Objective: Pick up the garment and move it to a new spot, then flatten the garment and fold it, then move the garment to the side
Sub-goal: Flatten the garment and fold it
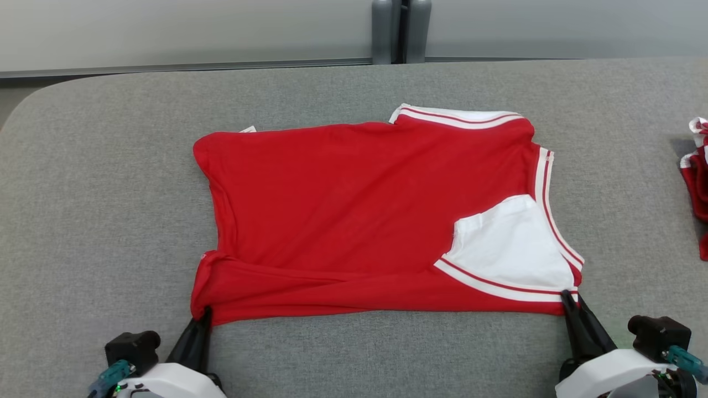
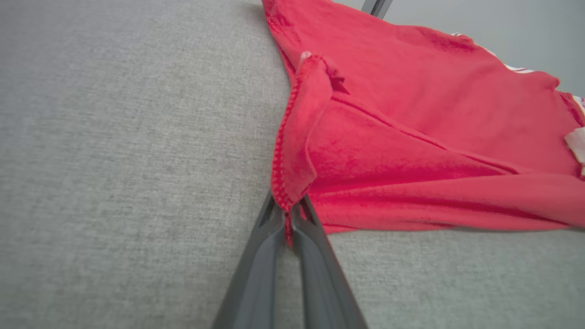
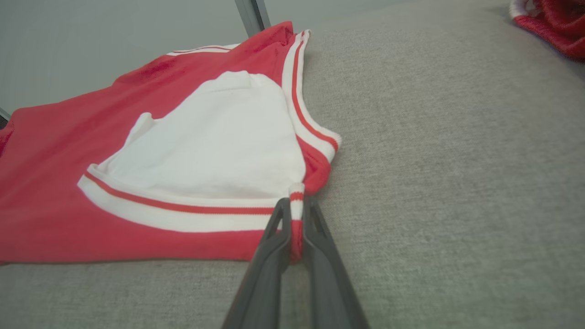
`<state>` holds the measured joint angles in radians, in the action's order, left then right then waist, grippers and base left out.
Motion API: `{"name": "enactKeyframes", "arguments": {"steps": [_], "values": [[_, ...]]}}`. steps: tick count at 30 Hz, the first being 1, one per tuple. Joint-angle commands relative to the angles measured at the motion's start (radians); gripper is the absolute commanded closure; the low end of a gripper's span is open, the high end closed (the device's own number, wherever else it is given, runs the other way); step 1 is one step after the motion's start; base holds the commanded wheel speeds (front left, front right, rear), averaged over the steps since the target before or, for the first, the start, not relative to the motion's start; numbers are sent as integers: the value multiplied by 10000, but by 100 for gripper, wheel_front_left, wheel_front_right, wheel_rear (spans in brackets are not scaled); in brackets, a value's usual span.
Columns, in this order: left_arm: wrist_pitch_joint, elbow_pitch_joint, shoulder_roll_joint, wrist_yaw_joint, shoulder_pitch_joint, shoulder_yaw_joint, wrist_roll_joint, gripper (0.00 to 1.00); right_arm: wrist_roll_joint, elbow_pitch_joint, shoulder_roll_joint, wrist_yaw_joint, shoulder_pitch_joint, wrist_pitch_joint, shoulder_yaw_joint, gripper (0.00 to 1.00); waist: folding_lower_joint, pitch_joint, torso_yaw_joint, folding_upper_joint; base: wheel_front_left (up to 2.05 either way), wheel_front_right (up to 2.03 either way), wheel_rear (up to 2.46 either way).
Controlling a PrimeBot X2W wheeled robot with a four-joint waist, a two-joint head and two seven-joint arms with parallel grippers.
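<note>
**Both near corners clamped, set up for a fold**

Start at your left. The left gripper (image 1: 204, 315) is closed on the garment's (image 1: 354, 210) near left corner, with the stitched hem (image 2: 284, 183) pinched between its fingers and a small flap of cloth standing up just behind them. The arm comes in low over the table's (image 1: 99, 182) near edge, with the fingers pointing away from you and leaning slightly inward. I judge that this low approach is what lets the tips catch so thin an edge.

The garment lies spread across the middle of the table, mostly flat. A long crease runs along its near edge between your two grips. Towards the right, a white panel (image 1: 509, 243) shows inside the striped trim (image 1: 498, 286).

On your right, the right gripper (image 1: 568, 298) is closed on the near right corner, with the trim caught between its tips. Its arm mirrors the left one: low, fingers forward, leaning slightly inward. Holding both near corners at once looks like preparation for lifting that edge evenly, either to fold it over or to pull out the crease.

At the far right, a second red cloth (image 1: 698, 177) lies well apart.
</note>
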<state>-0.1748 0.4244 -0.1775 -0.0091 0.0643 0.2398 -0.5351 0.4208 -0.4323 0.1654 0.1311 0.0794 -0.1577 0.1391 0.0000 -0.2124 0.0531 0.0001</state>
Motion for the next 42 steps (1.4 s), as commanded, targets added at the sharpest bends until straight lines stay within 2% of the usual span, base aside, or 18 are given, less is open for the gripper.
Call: {"name": "enactKeyframes", "arguments": {"steps": [1, 5, 14, 23, 24, 25, 26, 27, 34, 42], "values": [[45, -48, -216, 9, -119, -144, 3, 100, 47, 113, 39, -7, -135, -17, 16, 100, 0, 39, 26, -1, 0, 0, 0], [390, -510, -602, 2, -365, -164, -27, 100, 333, 636, 33, -7, -676, 189, 91, 100, 0, 193, 110, -1, 0, 0, 0], [1757, -1858, -1383, 294, -1629, -329, -411, 100, 731, 2144, -260, -9, -2604, 1340, -1, 100, 0, 651, 74, -1, 0, 0, 0], [2700, -2549, -1563, 591, -2624, -337, -826, 100, 828, 2650, -477, -15, -3938, 2120, -536, 100, 0, 1131, 26, -1, 0, 0, 0], [2740, -2592, -1540, 613, -2651, -345, -845, 63, 789, 2697, -474, -15, -3927, 2107, -580, 80, 0, 1155, 17, -1, 0, 0, 0], [2751, -2613, -1525, 648, -2669, -355, -877, 0, 725, 2734, -469, -15, -3861, 2048, -630, 38, 0, 1174, 0, -1, 0, 0, 0], [2796, -2638, -1477, 646, -2687, -340, -943, 0, 629, 2789, -453, -14, -3750, 1959, -649, 9, 0, 1199, -21, -1, 0, 0, 0], [2711, -2710, -1411, 671, -2660, -375, -950, 0, 544, 2893, -475, -4, -3604, 1843, -653, 0, 0, 1217, -31, -1, 0, 0, 0], [1507, -3515, -1138, 1231, -2300, -636, -428, 0, -541, 3961, -245, -4, -2629, 871, -859, 0, 0, 1314, -62, -1, 0, 0, 0], [372, -4612, -989, 1870, -1858, -634, 468, 0, -1424, 5212, -9, -4, -1933, 989, -1015, 0, 0, 1460, -73, -1, 0, 0, 0]]}}
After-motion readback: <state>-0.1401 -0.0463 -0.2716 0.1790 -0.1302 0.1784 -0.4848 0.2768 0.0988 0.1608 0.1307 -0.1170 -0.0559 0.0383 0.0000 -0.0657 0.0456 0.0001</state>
